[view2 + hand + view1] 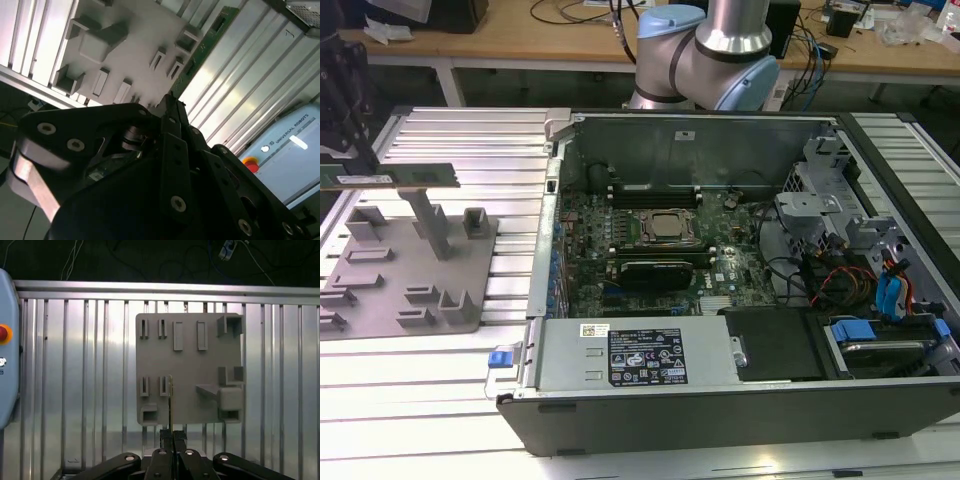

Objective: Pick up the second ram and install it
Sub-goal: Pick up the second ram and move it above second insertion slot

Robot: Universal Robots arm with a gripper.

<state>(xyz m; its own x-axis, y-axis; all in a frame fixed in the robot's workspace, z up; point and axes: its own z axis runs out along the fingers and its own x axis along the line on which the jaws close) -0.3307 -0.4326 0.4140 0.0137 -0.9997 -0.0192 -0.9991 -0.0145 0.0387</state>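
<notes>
Jaws of the gripper are pinching the second ram – hanging over the grey tray, 9 o'clock from the case, label unreadable.

Ribbed metal counter carries two items. Open computer case rests flat on it. Grey tray lies beside the case, on the exterior view's left, apart from it.
</notes>
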